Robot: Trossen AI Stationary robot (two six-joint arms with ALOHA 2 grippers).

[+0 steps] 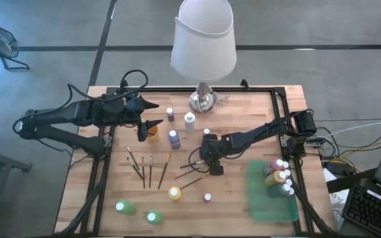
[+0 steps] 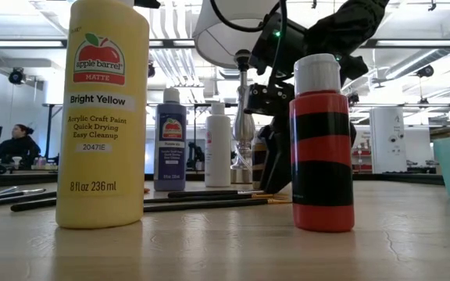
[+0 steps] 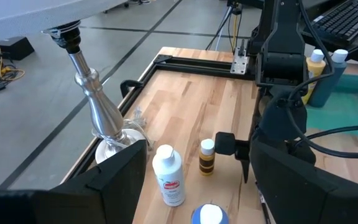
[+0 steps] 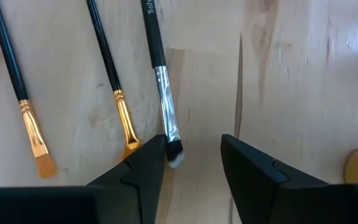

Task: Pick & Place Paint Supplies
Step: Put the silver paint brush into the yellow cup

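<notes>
Three dark-handled paintbrushes lie flat on the wooden table in the right wrist view. The silver-ferruled brush ends in a pale bristle tip. My right gripper points steeply down over that tip, open, with the tip just inside one finger. Beside it lie two gold-ferruled brushes. Paint bottles stand around: yellow, two green, blue, white. My left gripper hangs open above the table's left part, holding nothing. My right gripper's one finger stands right beside the silver-ferruled brush's bristle tip, coming from above at a slant. I cannot tell whether it touches the tip. The brush lies flat on the table.
A lamp with a white shade stands at the far edge. A green tray at the right holds several bottles. More brushes lie left of centre. A yellow thing shows by the left gripper. A red bottle stands near the front.
</notes>
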